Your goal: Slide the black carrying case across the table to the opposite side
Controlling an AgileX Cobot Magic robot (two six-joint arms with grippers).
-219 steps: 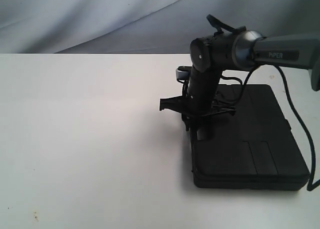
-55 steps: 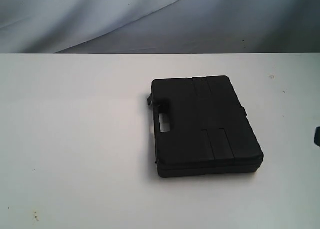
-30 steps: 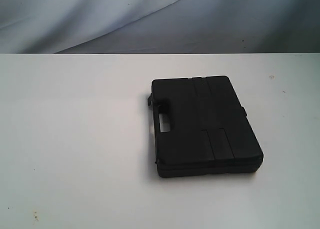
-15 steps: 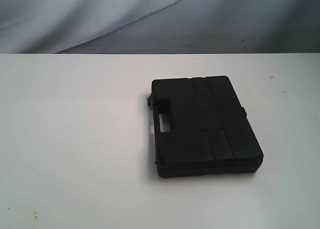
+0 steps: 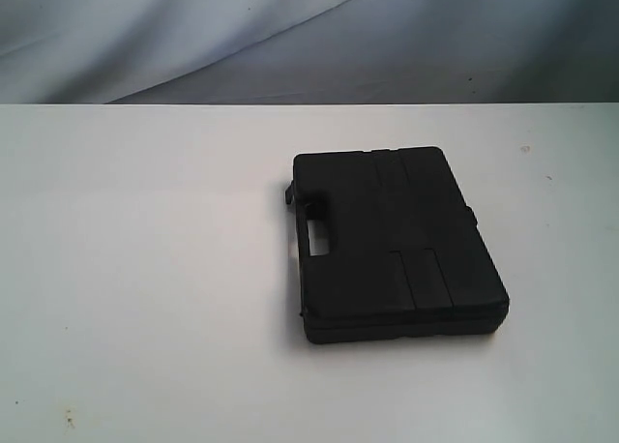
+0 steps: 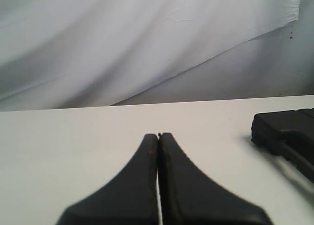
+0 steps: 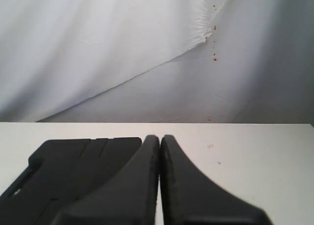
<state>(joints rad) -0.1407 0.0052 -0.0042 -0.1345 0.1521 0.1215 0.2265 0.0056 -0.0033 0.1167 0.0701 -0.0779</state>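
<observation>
Black carrying case (image 5: 397, 245) lies flat and untouched on the table (image 5: 145, 269), handle leftward; left gripper (image 6: 158, 135) and right gripper (image 7: 160, 136) sit clear, fingers pressed together, empty, seemingly parked.

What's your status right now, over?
Left gripper shut, right gripper shut, both empty. Case flat on table, right of center. Nothing seen blocking it.

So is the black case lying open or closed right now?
Closed. The black carrying case lies flat on the table, lid flush on its base, with only a thin seam along the near edge.
</observation>
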